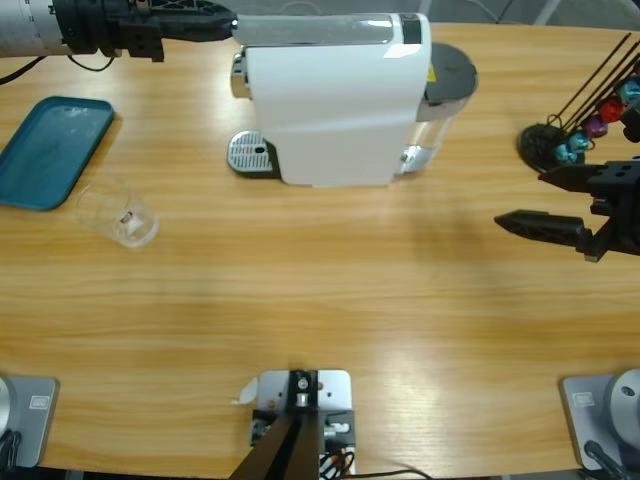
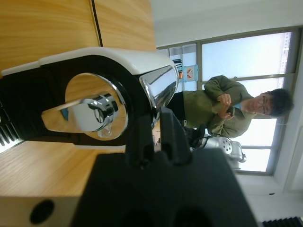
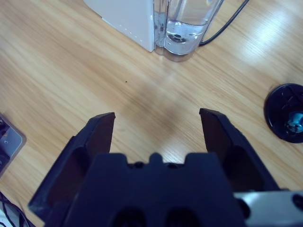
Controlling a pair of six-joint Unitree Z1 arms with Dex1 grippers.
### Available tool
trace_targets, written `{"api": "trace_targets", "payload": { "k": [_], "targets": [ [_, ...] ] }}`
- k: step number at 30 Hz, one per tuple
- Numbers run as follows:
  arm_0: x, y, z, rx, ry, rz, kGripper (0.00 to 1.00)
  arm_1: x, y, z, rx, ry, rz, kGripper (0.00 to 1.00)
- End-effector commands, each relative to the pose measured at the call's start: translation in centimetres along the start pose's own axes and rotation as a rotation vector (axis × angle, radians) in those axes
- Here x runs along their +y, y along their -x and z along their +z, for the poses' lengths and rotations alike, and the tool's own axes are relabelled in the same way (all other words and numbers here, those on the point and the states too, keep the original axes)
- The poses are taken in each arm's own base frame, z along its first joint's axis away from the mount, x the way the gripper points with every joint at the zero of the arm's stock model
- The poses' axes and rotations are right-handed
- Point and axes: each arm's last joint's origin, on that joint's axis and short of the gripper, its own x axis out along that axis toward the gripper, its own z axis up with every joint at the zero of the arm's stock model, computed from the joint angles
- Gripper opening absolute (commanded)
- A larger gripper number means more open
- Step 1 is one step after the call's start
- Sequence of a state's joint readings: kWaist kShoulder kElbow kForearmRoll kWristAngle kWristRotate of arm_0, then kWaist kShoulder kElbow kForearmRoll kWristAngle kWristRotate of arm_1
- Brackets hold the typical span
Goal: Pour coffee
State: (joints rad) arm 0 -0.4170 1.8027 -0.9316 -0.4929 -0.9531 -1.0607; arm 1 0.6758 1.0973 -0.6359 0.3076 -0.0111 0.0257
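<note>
From above, the white coffee machine (image 1: 335, 100) lies across the upper middle of the wooden table (image 1: 330, 300), its long axis running left to right, with its chrome drip grate (image 1: 250, 155) and brewing end at the left and its water tank (image 1: 440, 110) at the right. The left gripper (image 1: 222, 24) reaches in from the upper left corner with its tips at the machine's top left end, while the small clear glass cup (image 1: 120, 215) with its red mark sits near the left edge beside a teal tray (image 1: 50, 150), well apart from the grate and nearer the left arm than the right; no coffee shows in it or anywhere else. The right gripper (image 1: 520, 222) hovers at the right edge near the capsule stand (image 1: 560, 145). The left wrist view looks along the left gripper's jaws, drawn nearly together and holding nothing, at the machine's chrome lever (image 2: 90, 113), with a person (image 2: 222, 109) in the background by the window. In the right wrist view the right gripper (image 3: 156, 120) is spread wide over bare wood, the water tank (image 3: 184, 23) ahead of it.
</note>
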Motion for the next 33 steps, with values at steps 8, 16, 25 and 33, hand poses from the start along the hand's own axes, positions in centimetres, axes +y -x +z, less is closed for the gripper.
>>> {"api": "trace_targets", "payload": {
  "k": [8, 16, 25, 33],
  "targets": [
    [-3.1, -0.3, 1.3, 0.018, -0.073, -0.070, 0.000, 0.1, 0.1, -0.3, 0.016, -0.004, -0.012, 0.766],
    [-4.5, 0.9, 1.1, -0.013, -0.120, -0.086, 0.000, 0.0, 0.1, -0.3, 0.016, -0.004, -0.014, 0.766],
    [-6.0, 1.5, 1.7, -0.035, -0.173, -0.110, 0.000, 0.1, 0.1, -0.3, 0.020, -0.004, -0.014, 0.766],
    [-10.2, 8.1, -3.1, -0.318, -0.441, 0.198, 0.000, 0.0, 0.1, -0.4, 0.020, -0.004, -0.016, 0.766]
  ]
}}
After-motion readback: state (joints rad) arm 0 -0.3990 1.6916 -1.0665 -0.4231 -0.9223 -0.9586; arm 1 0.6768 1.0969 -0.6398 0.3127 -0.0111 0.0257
